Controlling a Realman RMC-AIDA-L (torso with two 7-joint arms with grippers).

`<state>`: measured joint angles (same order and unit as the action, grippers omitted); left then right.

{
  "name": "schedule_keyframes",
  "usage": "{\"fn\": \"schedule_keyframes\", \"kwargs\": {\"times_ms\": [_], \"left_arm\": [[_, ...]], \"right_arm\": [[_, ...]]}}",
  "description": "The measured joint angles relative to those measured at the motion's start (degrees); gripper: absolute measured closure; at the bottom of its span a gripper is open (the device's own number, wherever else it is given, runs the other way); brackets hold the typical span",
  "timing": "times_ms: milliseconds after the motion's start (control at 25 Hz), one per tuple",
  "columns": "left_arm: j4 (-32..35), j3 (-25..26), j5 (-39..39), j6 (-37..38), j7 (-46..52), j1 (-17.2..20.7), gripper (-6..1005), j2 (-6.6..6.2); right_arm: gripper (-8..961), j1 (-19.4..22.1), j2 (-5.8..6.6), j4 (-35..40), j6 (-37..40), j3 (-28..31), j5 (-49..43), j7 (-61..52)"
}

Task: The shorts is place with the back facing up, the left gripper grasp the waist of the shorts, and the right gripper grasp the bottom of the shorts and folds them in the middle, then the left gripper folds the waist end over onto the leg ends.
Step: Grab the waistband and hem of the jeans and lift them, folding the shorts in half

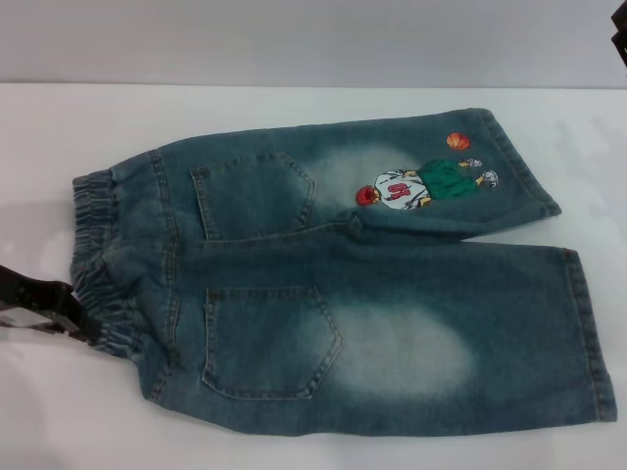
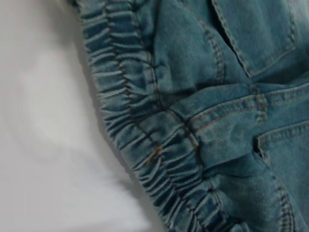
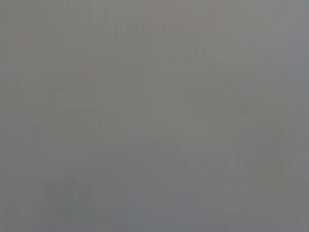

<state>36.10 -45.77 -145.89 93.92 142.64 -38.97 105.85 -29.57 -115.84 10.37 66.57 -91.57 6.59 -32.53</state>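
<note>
The shorts (image 1: 372, 284) lie flat on the white table (image 1: 245, 113), back up, with two patch pockets showing. Their ruffled waist (image 1: 98, 264) points left and the bottom (image 1: 588, 333) points right. On the far leg is an embroidered basketball player (image 1: 421, 184). My left gripper (image 1: 83, 326) comes in from the left edge, and its black tip meets the near part of the waistband. The left wrist view shows the gathered waist (image 2: 140, 130) close below. Only a dark sliver of my right gripper (image 1: 620, 39) shows, at the top right corner, far from the cloth.
Bare white table surrounds the shorts on the left (image 1: 39, 411) and along the far side. A grey wall (image 1: 294, 39) rises behind the table. The right wrist view holds only plain grey.
</note>
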Motion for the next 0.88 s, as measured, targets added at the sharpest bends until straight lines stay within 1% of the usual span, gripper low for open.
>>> {"fn": "schedule_keyframes", "kwargs": {"times_ms": [240, 280, 360, 440, 560, 640, 680, 760, 880], "left_arm": [[0.7, -0.2, 0.0, -3.1, 0.0, 0.7, 959, -0.22], [0.9, -0.2, 0.0, -3.8, 0.0, 0.9, 959, -0.24], [1.4, -0.1, 0.0, -4.8, -0.2, 1.5, 958, -0.3], [1.4, -0.1, 0.0, -4.8, -0.2, 1.5, 958, -0.3], [2.1, 0.5, 0.0, -6.4, -2.0, 2.3, 960, -0.42], [2.5, 0.7, 0.0, -6.9, -2.7, 2.6, 962, -0.42], [3.3, 0.7, 0.0, -7.8, -3.6, 2.9, 963, -0.39], [3.6, 0.6, 0.0, -8.3, -4.0, 2.9, 964, -0.23], [4.4, 0.6, 0.0, -8.9, -4.5, 3.0, 967, 0.1]], "right_arm": [[386, -0.2, 0.0, 0.4, 0.0, -0.3, -1.1, -1.6], [386, -0.3, 0.09, 0.4, -0.1, -0.4, -1.8, -2.7], [386, -0.7, 0.66, 0.4, -0.1, -0.4, -5.4, -6.4], [385, -1.4, 1.38, 0.4, -0.3, -0.4, -9.1, -10.0], [385, -2.8, 2.83, 0.4, -0.3, -0.4, -16.3, -15.8], [385, -3.8, 4.15, 0.8, -0.3, -0.3, -22.4, -20.8], [385, -4.2, 4.58, 1.0, -0.3, -0.3, -24.5, -22.6], [385, -5.0, 5.75, 1.4, -0.1, -0.2, -29.6, -27.2], [385, -5.2, 7.01, 3.5, 0.5, -0.2, -36.6, -31.6]]}}
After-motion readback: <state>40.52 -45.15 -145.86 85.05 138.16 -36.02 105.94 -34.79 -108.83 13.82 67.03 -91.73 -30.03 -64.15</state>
